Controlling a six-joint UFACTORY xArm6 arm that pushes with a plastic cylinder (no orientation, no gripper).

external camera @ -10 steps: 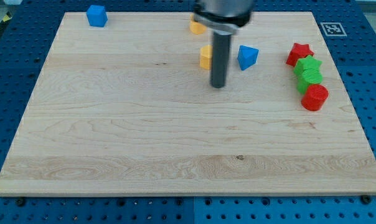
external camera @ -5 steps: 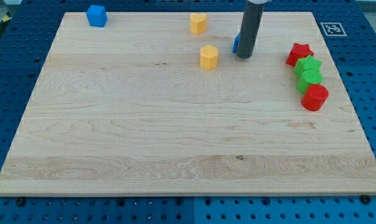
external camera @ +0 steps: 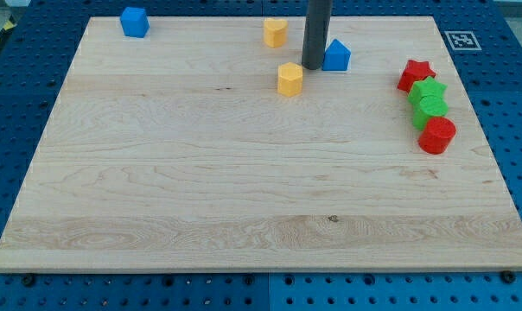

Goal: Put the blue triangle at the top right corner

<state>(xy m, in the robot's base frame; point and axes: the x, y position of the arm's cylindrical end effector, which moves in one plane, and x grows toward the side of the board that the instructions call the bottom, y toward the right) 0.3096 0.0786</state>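
Note:
The blue triangle [external camera: 337,55] lies on the wooden board near the view's top, right of centre. My tip [external camera: 312,66] stands right against its left side, between it and the yellow hexagon [external camera: 289,79]. The dark rod rises straight up out of the view's top. The board's top right corner [external camera: 429,22] is bare, well to the right of the triangle.
A yellow heart-like block [external camera: 276,33] sits up-left of the tip. A blue cube [external camera: 134,22] is at the top left. At the right edge stand a red star [external camera: 415,74], two green blocks [external camera: 429,98] and a red cylinder [external camera: 436,135] in a column.
The rod swung from left of the triangle round its lower side and back to its left. The triangle has shifted up the board, toward the view's top.

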